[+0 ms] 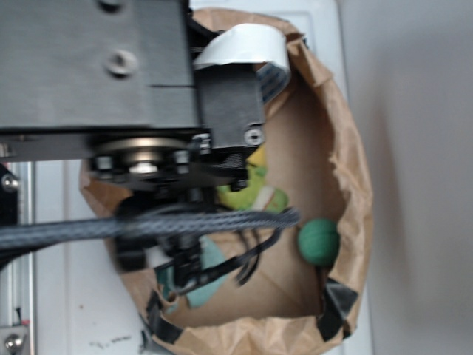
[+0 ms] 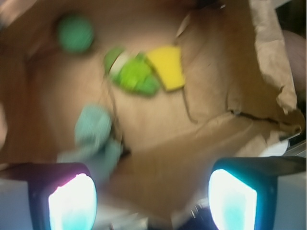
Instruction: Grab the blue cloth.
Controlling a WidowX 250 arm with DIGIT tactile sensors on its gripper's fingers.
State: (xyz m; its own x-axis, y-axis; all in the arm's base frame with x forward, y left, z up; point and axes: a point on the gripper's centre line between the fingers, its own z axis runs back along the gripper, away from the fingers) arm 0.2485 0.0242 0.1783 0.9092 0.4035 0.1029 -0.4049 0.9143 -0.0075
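Half the blue cloth (image 1: 209, 275) hides beneath the gripper (image 2: 152, 199).

I see the blue cloth (image 2: 93, 136) as a small, soft rag in a pale teal-blue, crumpled rather than spread flat, with a rounder bunched part at the top and a looser fold trailing down. In my wrist view it lies on the brown paper floor of the bag, low and left of centre, its lower edge reaching down toward the bottom of the frame. The picture is blurred, so I cannot make out its edges or weave. From the exterior view only a sliver of the blue cloth (image 1: 211, 262) shows, pale teal against the brown paper, near the bag's lower-left side, mostly covered by the arm above it.
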